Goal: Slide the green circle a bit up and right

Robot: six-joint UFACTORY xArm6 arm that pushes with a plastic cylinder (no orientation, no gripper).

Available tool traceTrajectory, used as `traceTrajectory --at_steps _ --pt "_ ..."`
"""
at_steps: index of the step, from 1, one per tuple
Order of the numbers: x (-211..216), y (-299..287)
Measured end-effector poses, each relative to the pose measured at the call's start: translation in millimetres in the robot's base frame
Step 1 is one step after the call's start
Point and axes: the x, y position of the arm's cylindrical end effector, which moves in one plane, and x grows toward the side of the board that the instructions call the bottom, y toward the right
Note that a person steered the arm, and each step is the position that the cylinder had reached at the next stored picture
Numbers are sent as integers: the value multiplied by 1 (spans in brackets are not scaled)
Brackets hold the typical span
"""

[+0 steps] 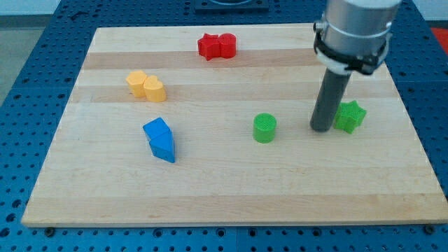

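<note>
The green circle (264,128), a short green cylinder, stands on the wooden board (224,196) right of centre. My tip (322,129) rests on the board to the circle's right, about a block's width away from it. The tip sits just left of a green star (350,116), close to it or touching it; I cannot tell which. The rod rises from the tip toward the view's top right.
A red block (216,46) lies near the view's top centre. A yellow block (146,86) lies at the upper left. A blue block (160,139) lies left of centre, below the yellow one. Blue perforated table surrounds the board.
</note>
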Motion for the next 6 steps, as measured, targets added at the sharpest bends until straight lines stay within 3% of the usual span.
traceTrajectory --at_steps 1,3,6 --pt "40 -10" --pt "20 -105" --pt "-1 -116"
